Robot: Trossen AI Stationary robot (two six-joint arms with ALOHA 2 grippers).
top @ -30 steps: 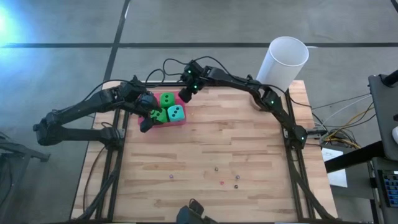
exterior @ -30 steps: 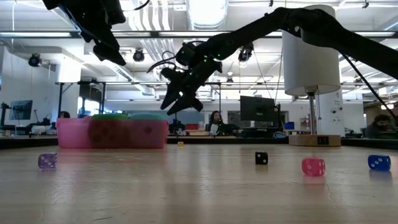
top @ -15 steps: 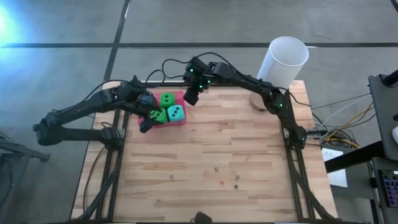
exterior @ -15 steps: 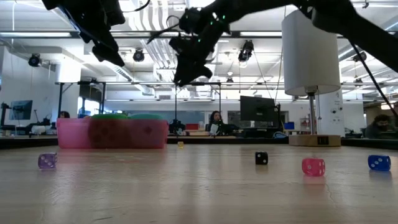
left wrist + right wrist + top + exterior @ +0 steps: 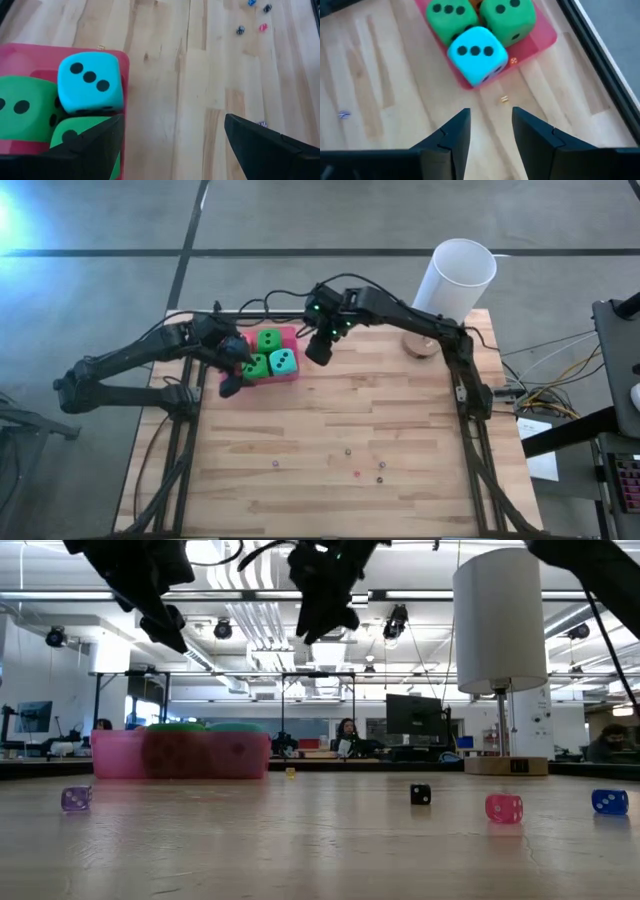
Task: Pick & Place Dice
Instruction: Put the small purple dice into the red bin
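Four dice sit packed in a shallow pink tray [image 5: 292,376] at the far left part of the worktop [image 5: 400,440]: teal die [image 5: 284,361] w/ three pips up, two green dice [image 5: 268,340] beside and behind it, and an orange one [image 5: 476,3] barely showing past them in the right wrist view. Left pincer [image 5: 230,380] hangs just off the tray's outer edge, fingers spread wide w/ nothing between them. Right pincer [image 5: 320,348] hovers above the worktop just beside the tray on the teal die's side, fingers apart by a narrow gap, empty. The dice look like foam, so prob. light and squashy w/ a matte, grippy skin, not fragile; a firm squeeze would likely dent them, not harm them. Best hold is likely across two opposite flat faces, mid-height, not on corners. The teal die seems easiest, though it sits at the tray's near right corner w/ walls along two sides. The greens are wedged against each other and the tray wall, so finger room is tight. Tiny dice [image 5: 381,468] lie scattered near the front edge; white cylinder [image 5: 455,280] stands at the far right corner.
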